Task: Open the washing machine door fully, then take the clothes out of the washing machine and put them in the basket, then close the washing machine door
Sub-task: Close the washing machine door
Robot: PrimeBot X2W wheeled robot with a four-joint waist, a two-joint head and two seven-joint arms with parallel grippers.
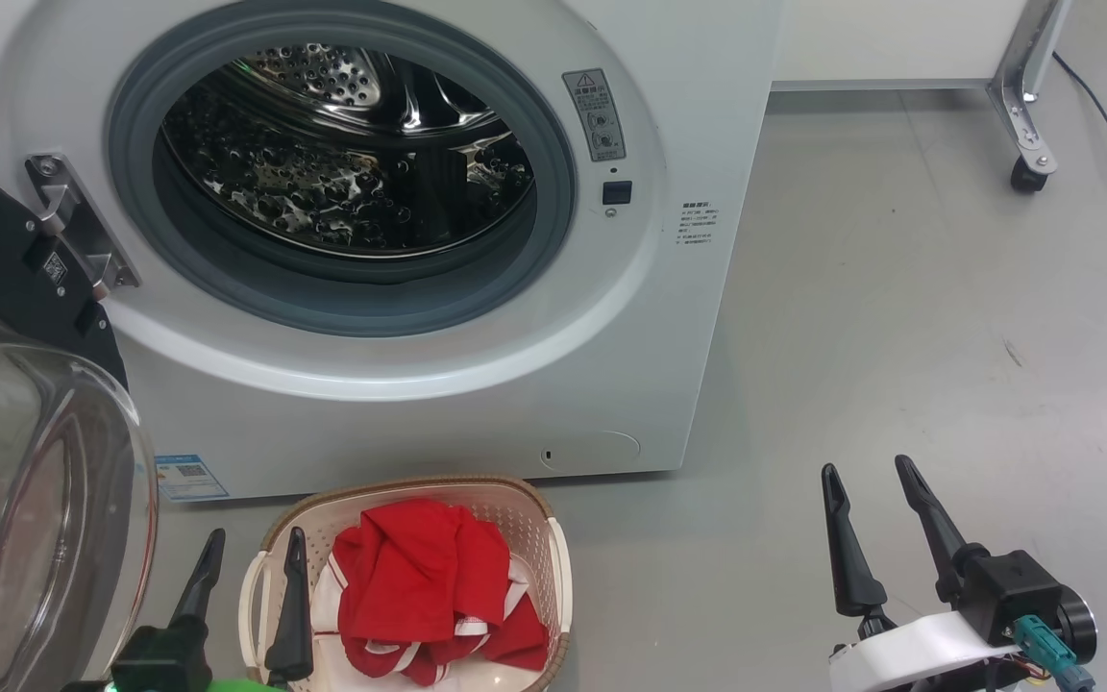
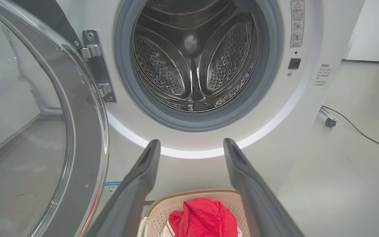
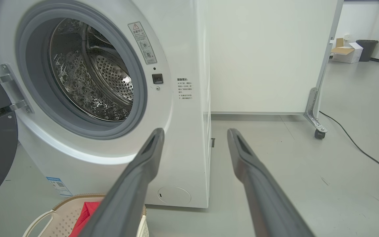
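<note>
Clothes (image 1: 429, 577): red, heaped in the basket (image 1: 419, 483); drum (image 1: 342, 163) of the washing machine (image 1: 688, 240) seemingly empty (its depths are dim). Left claw (image 1: 257, 533), right claw (image 1: 866, 465): spread wide, holding nothing. Door (image 1: 35, 500): open at left; we would push near its outer edge, steadily, until it latches.

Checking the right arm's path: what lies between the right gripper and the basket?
Bare grey floor lies between the right gripper and the basket, as the head view shows.
</note>
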